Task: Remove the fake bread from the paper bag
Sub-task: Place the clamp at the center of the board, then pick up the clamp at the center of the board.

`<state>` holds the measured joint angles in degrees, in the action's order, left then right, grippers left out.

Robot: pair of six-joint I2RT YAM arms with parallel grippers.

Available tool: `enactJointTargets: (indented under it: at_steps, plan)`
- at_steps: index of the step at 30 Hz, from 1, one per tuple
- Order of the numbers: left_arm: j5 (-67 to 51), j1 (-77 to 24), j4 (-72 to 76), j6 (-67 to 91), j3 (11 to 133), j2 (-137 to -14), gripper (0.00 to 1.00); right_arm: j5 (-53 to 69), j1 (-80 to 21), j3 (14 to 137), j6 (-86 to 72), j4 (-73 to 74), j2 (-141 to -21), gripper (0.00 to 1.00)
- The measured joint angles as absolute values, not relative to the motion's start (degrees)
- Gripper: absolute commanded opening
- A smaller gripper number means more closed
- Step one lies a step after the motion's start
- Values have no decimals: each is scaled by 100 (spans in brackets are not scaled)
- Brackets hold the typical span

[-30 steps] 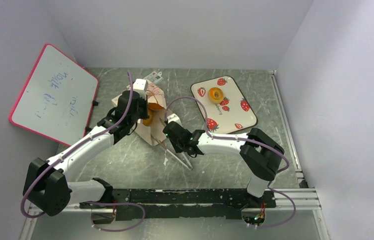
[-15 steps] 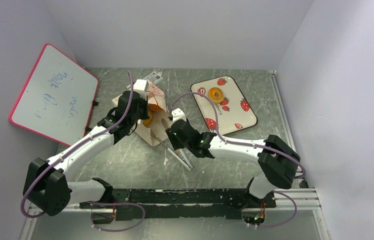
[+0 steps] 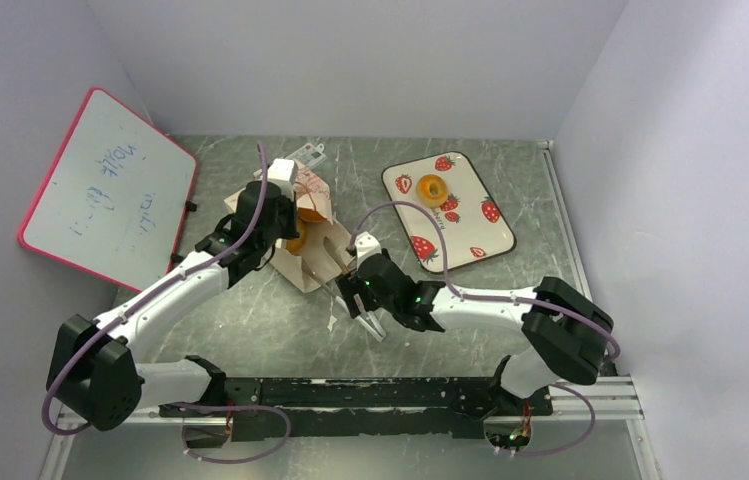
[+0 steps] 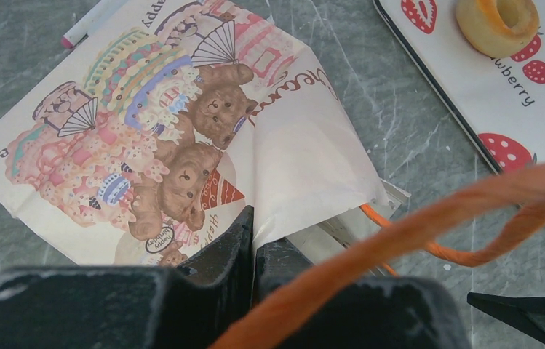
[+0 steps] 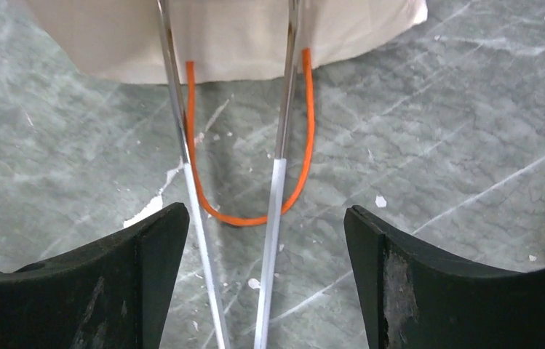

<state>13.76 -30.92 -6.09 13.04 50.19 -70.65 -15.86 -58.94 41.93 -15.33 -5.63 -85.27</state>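
Note:
The paper bag (image 3: 300, 262) lies on its side left of centre, its teddy-bear print (image 4: 182, 145) facing up. My left gripper (image 3: 272, 218) is shut on the bag's upper edge (image 4: 253, 231), holding the mouth up. An orange piece of fake bread (image 3: 297, 240) shows in the mouth. A ring-shaped bagel (image 3: 433, 188) (image 4: 497, 22) rests on the strawberry tray (image 3: 475, 245). Just in front of the bag, my right gripper (image 3: 353, 292) (image 5: 265, 214) hangs open with nothing held. Two thin metal rods (image 5: 276, 196) and an orange cord handle (image 5: 255, 218) lie on the table between its fingers.
A pink-framed whiteboard (image 3: 105, 190) leans at the left wall. A small white tag card (image 3: 308, 152) lies behind the bag. The second orange cord handle (image 4: 415, 225) crosses close in front of the left wrist camera. The metal rods (image 3: 365, 318) run from the bag toward the near edge.
My right gripper has opened wide and risen a little in front of the bag mouth, its elbow swinging right. The left gripper and bag have stayed put.

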Motion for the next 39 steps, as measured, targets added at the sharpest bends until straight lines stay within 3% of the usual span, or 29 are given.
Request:
enactJointTargets:
  at_steps: [13, 34, 39]
  plan:
    - [1330, -3096, -760, 1302, 5264, -7271, 7, -1343, -5894, 3802, -1518, -1376, -8836, 79]
    - [1273, -3096, -980, 1288, 5428, -7363, 7, -1223, -5894, 3765, -1518, -1688, -9314, 48]
    - [1275, -3096, -1061, 1288, 5426, -7308, 7, -1186, -5896, 3802, -1514, -1623, -9314, 47]
